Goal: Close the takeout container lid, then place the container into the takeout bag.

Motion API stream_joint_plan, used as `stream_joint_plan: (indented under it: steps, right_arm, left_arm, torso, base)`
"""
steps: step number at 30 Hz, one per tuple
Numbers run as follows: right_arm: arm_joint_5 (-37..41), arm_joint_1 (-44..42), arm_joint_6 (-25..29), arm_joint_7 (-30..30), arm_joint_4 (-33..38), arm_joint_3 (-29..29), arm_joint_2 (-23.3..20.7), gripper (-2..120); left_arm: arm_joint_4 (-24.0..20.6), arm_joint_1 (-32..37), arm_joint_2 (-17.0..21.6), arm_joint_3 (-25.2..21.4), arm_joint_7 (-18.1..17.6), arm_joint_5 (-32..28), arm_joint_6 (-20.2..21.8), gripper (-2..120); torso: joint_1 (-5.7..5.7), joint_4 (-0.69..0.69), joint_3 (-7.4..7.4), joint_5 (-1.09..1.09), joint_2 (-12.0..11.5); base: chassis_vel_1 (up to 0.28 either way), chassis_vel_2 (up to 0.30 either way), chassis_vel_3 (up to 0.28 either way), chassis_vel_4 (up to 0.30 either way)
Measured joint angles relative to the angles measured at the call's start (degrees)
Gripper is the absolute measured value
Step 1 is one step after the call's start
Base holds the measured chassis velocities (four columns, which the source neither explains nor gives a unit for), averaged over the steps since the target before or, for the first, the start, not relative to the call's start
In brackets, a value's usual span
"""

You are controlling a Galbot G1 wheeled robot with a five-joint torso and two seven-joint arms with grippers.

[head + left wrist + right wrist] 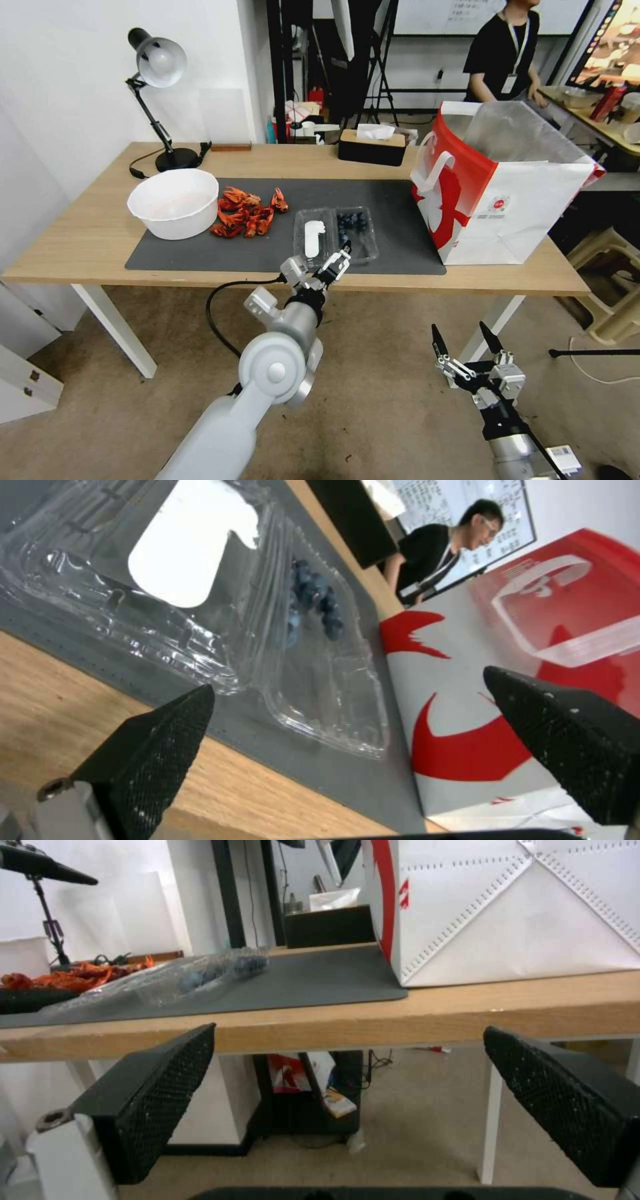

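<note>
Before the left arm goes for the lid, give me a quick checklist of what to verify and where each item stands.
1. Left gripper open: ok, fingers spread wide at the table's near edge.
2. The lid reachable: ok, lying open flat beside the blueberry half, label up.
3. The takeout container unobstructed: ok, crayfish lie apart from it.
4. The takeout bag open and upright: ok, foil lining visible.
5. Right gripper out of the way: ok, open, below table height.
6. Gripper contact with lid: not ok, none yet.

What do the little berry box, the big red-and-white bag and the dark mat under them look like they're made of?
The takeout container: thin clear plastic, glossy, with blueberries showing through. The takeout bag: seemingly coated paper or woven sheet, creased, with a silvery foil-like lining. The mat: matte grey, maybe rubber or felt; hard to tell.
</note>
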Motion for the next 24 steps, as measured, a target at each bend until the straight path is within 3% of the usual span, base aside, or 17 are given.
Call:
stream_joint_plan:
  steps: [15, 24]
  right_arm:
    - [0.0, 0.4, 0.6, 0.0, -1.2, -0.5, -0.1, 100]
    - [-0.2, 0.2, 1.3, -0.2, -1.9, -0.9, -0.4, 100]
  left_arm:
    - [0.9, -1.5, -1.3, -0.7, -6.8, -0.9, 3.5, 100]
    - [1.4, -1.8, -2.2, -1.3, -7.8, -1.7, 4.1, 100]
  torso:
    - [0.00, 0.00, -0.01, -0.01, 0.0]
    - [0.00, 0.00, -0.01, -0.01, 0.0]
  base:
    - [0.000, 0.000, 0.000, 0.000]
    - [0.000, 0.000, 0.000, 0.000]
